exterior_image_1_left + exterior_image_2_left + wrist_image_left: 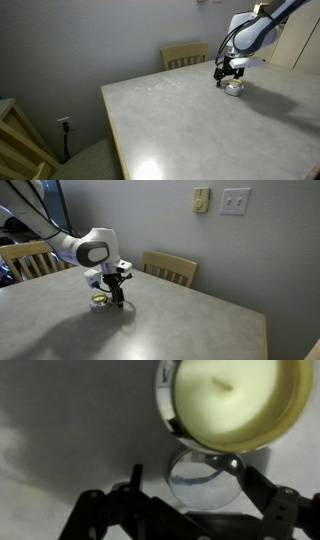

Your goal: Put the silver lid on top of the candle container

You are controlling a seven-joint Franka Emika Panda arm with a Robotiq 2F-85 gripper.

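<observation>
Hovering low over the surface (180, 125), the claw (188, 472) hung released, gripping nothing; the candle container (230, 400) sat uncapped just beyond its tips, and the silver lid (205, 485) lay between them, right beside it, not on top

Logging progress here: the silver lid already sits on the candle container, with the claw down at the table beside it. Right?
No. The wrist view shows the candle container uncovered, its cream wax exposed. The silver lid lies beside it, inside the opening of the claw, which is indeed down at the table.
</observation>
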